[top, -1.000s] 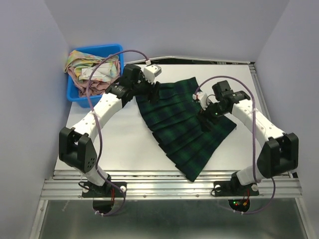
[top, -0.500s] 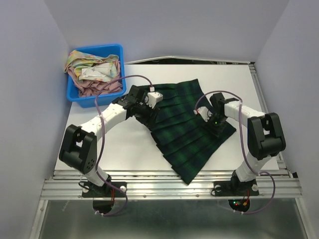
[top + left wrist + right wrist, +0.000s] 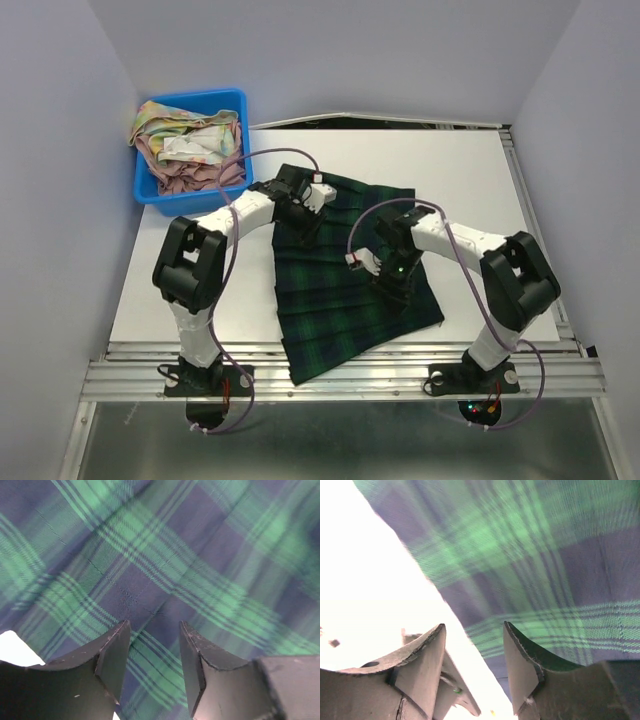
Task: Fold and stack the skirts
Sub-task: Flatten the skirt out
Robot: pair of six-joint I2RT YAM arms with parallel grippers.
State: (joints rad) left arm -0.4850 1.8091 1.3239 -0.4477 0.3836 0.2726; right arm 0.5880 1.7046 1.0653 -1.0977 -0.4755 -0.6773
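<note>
The left gripper (image 3: 153,628) and right gripper (image 3: 473,628) hang narrowly parted, gripping nothing, over the plaid skirt (image 3: 322,310).

Our left arm (image 3: 240,212) rises from its base at the near edge, bends sharply at the elbow and reaches forward and to the right, with the forearm lying low. At its end our left claw (image 3: 301,216) points down. In the left wrist view this claw (image 3: 152,630) has its two dark fingers (image 3: 111,652) parted, with a modest gap between the tips. Our right arm (image 3: 455,238) climbs from its base, folds at the elbow and stretches leftward toward the middle. Our right claw (image 3: 394,280) tips downward. In the right wrist view that claw (image 3: 473,628) shows its fingers (image 3: 420,662) likewise standing apart. The two claws are near each other, not touching.
</note>
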